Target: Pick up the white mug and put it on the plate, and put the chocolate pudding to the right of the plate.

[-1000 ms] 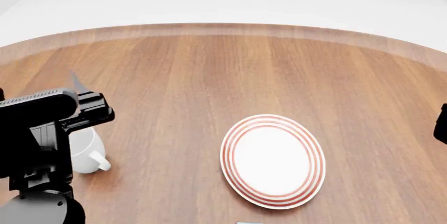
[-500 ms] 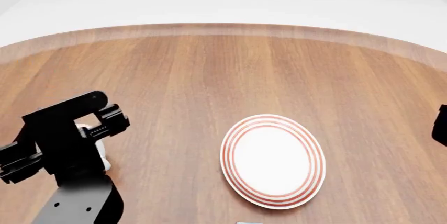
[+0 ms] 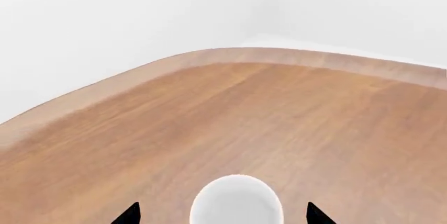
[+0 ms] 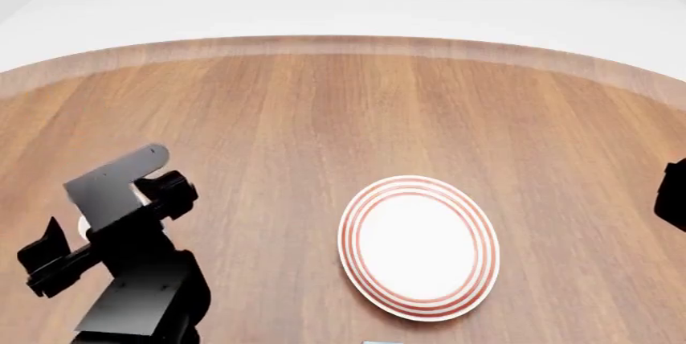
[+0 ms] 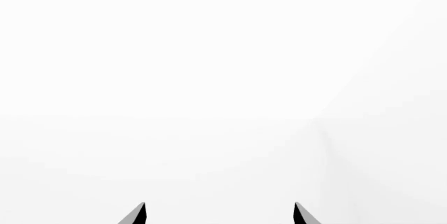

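Observation:
In the left wrist view the white mug (image 3: 236, 201) stands upright on the wooden table (image 3: 293, 124), seen from above. My left gripper (image 3: 222, 216) is open, one fingertip on each side of the mug and apart from it. In the head view the left arm (image 4: 124, 239) covers the mug almost wholly. The red-ringed plate (image 4: 419, 247) lies bare to the right of it. My right gripper (image 5: 219, 214) is open and holds nothing, facing a white background. A thin pale sliver (image 4: 375, 342) at the bottom edge is too small to name; the chocolate pudding is otherwise out of view.
The table's curved far edge (image 4: 354, 41) runs across the top of the head view, with white floor beyond it. A dark piece of the right arm (image 4: 675, 199) shows at the right edge, well away from the plate.
My left arm has tilted forward and down over the mug, which showed beside it a second ago and is now hidden in the head view. The plate is unmoved; the right arm has come slightly further into view.

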{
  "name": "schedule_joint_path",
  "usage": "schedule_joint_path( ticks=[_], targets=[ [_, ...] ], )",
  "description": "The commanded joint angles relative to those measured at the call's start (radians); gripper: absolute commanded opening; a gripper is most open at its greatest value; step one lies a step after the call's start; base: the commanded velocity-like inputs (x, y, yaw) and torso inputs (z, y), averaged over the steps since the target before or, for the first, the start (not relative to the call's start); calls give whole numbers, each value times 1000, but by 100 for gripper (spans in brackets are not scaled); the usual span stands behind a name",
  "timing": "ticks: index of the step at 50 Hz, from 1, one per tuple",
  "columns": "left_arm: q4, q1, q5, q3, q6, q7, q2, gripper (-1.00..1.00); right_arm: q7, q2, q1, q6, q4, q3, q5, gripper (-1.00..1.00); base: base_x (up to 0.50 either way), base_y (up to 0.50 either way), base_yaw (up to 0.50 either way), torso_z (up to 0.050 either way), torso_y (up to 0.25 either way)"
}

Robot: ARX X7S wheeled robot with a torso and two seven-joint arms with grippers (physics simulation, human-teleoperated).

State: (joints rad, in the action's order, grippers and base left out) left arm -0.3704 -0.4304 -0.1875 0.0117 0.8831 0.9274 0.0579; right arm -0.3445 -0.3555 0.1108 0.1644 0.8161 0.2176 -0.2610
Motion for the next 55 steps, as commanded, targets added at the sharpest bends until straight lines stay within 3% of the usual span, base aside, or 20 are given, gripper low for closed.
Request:
schedule_joint_path(
  ticks=[1,28,55],
  targets=[
    [143,-19,-20,35,-30,35,-36,100,25,15,-4,9,-6,19,14,100,0,0,0,0,0],
    [318,-33,-191,55,-99,138,-38,100,23,5,-13,16,-7,6,12,100,0,0,0,0,0],
    [547,-138,-370,8,-298,190,-34,100,20,-4,-17,19,-10,-4,-4,100,0,0,0,0,0]
  ],
)
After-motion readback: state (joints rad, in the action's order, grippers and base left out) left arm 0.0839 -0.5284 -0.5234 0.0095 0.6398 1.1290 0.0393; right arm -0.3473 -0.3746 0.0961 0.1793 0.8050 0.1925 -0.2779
